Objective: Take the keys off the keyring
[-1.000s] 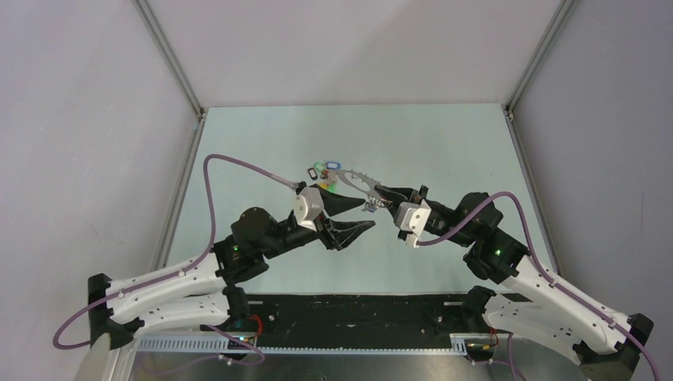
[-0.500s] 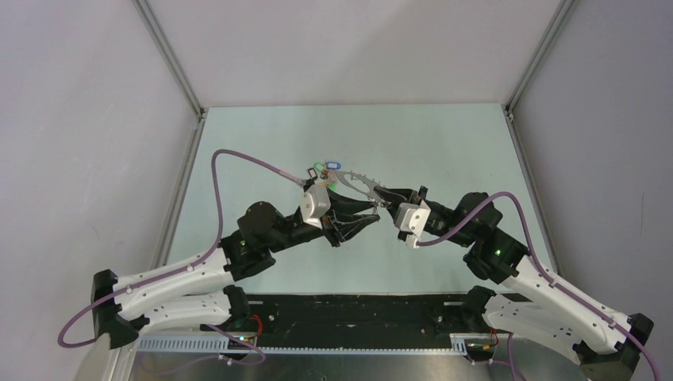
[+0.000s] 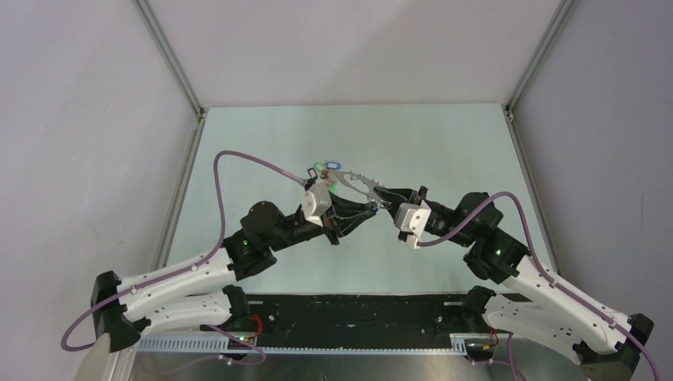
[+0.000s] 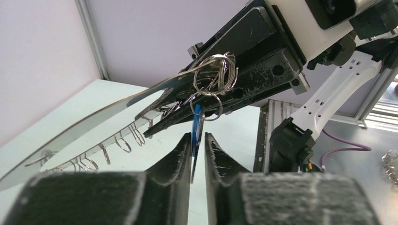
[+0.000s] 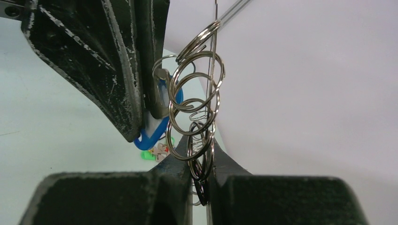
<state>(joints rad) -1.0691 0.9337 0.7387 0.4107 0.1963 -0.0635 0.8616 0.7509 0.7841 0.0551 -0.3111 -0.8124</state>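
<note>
The keyring is a pale oval loop fringed with small metal rings, held up off the table between my two grippers. My right gripper is shut on a bunch of its metal rings, seen between its fingertips in the right wrist view. My left gripper is closed on a blue key tag that hangs from those rings. The tag sits edge-on between the left gripper's fingers. The loop's band runs off to the left. The blue tag also shows in the right wrist view.
A loose cluster of tags lies on the table behind the loop, with a blue one and a green one. The green one also shows in the right wrist view. Metal frame posts edge the table left and right.
My left gripper has moved right towards the right gripper and gone from open to closed on the hanging blue tag. The right arm has held still.
</note>
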